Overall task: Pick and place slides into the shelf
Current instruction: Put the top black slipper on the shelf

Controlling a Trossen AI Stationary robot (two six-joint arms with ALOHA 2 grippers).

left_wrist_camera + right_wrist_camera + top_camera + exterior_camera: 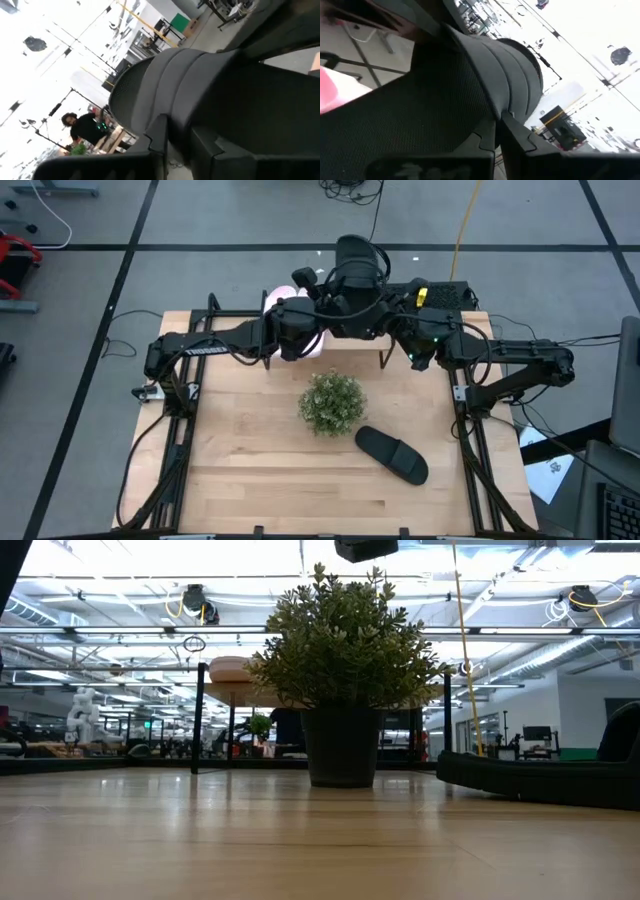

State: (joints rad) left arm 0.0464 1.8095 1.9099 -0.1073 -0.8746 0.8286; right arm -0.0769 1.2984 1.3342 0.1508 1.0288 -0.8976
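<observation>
Both grippers are at the far edge of the table, above the shelf [400,345]. The left gripper [172,135] has its dark fingers against the ribbed strap of a matte black slide [200,85]; I cannot tell from the pictures if the fingers are parted or pressed. The right gripper [497,132] has its fingers pressed together on the edge of the black slide [470,85], whose sole has a fine grainy texture and whose wide strap shows curved ridges.

In the high view the two dark arms meet over the shelf, and this slide [360,265] stands up between them. Just beside the left arm, a pale pink slide [285,305] with a smooth rounded shape is partly hidden.

The shelf is a light wooden board on thin black metal legs. Nearer on the wooden tabletop [250,460], a round bushy green plant [332,402] stands in a dark pot [341,745]. Near it lies a second black slide [392,453], flat and alone.
</observation>
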